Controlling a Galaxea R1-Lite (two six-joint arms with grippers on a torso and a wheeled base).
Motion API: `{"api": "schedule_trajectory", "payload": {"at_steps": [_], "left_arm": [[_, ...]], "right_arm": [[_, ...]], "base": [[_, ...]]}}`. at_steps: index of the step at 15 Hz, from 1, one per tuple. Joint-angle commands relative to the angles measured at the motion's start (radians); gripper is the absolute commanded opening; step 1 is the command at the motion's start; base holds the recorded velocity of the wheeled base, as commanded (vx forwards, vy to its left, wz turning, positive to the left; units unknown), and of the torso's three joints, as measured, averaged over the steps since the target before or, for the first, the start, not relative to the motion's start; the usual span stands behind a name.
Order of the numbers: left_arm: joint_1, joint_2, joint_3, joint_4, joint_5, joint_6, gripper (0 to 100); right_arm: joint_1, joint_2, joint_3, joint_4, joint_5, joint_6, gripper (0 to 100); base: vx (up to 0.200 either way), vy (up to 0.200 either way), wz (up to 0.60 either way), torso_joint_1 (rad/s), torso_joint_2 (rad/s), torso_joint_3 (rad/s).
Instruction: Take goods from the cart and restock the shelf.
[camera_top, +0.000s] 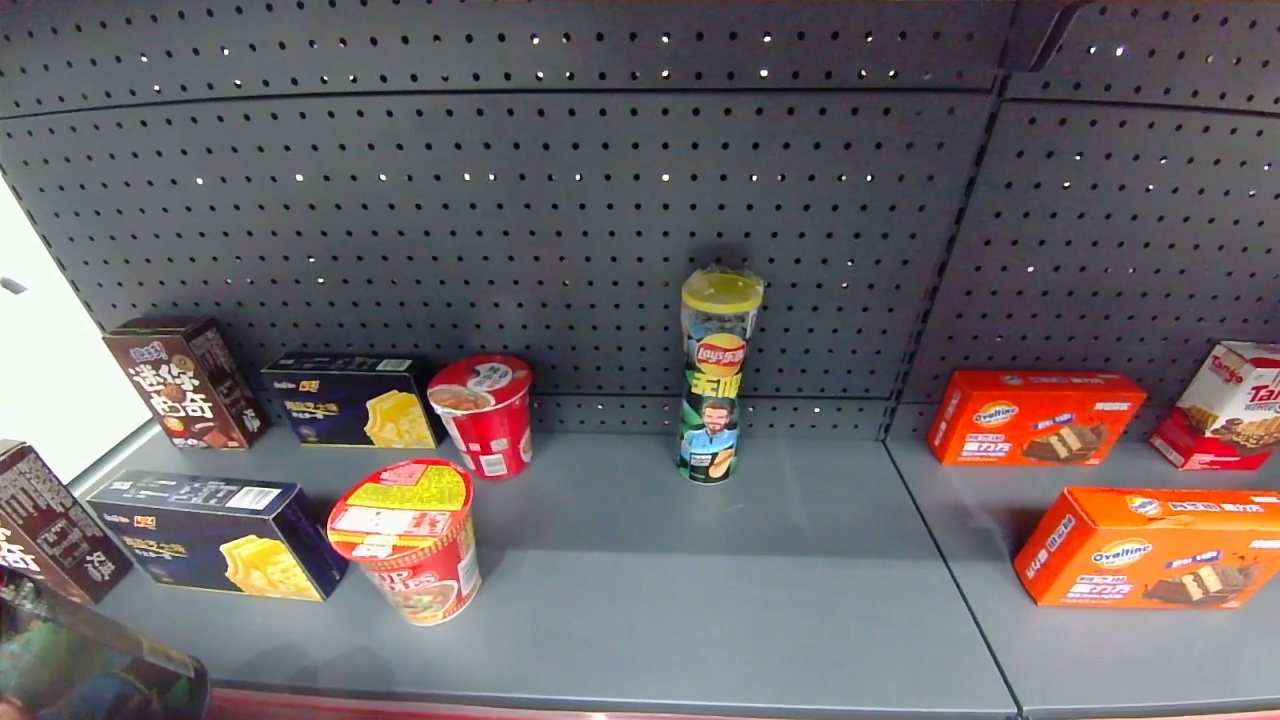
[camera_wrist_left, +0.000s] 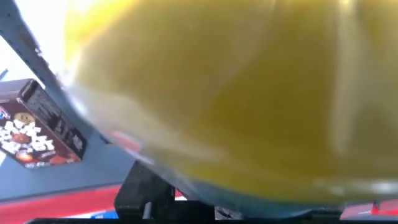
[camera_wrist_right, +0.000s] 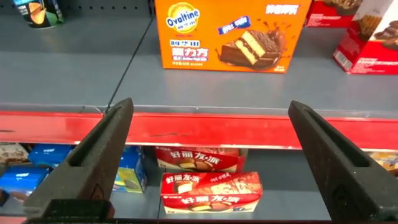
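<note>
Right up against the left wrist camera sits the yellow lid (camera_wrist_left: 236, 93) of a chip can (camera_top: 90, 670), low by the shelf's (camera_top: 650, 600) front left corner. The left hand grips it. A second can (camera_top: 720, 375) stands upright at the back. The right hand (camera_wrist_right: 210, 106) is released, spread wide and empty before the orange box (camera_wrist_right: 230, 34).

The right gripper (camera_wrist_right: 211, 106) is level with the red front edge of the shelf (camera_wrist_right: 205, 127). Its two dark fingers (camera_wrist_right: 93, 162) are spread far apart, and nothing is between them. A dark bit of the left gripper (camera_wrist_left: 144, 196) shows near that same edge.
</note>
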Motion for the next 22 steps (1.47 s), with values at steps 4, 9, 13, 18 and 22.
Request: {"api": "schedule_trajectory", "payload": {"at_steps": [4,9,13,18,22], "left_arm": [[0.0,-0.012,-0.005,0.014,0.0,0.001,0],[-0.05,0.053,-0.026,0.006,-0.027,0.04,0],[-0.123,0.103,-0.028,0.001,-0.032,0.041,0],[-0.142,0.192,-0.086,0.0,-0.026,0.04,0],[-0.149,0.299,-0.163,0.0,-0.032,0.044,0]], "right_arm": [[0.003,0.008,-0.004,0.0,0.004,-0.025,100],[0.089,0.493,-0.412,-0.183,0.122,0.068,100],[0.293,0.818,-0.581,-0.178,0.211,-0.021,100],[0.42,1.139,-0.746,-0.209,0.218,-0.007,100],[0.44,1.302,-0.823,-0.282,0.211,-0.03,100]], "base": [[0.0,0.0,0.0,0.0,0.0,0.0],[0.0,0.0,0.0,0.0,0.0,0.0],[0.0,0.0,0.0,0.0,0.0,0.0],[0.0,0.0,0.0,0.0,0.0,0.0],[0.0,0.0,0.0,0.0,0.0,0.0]]}}
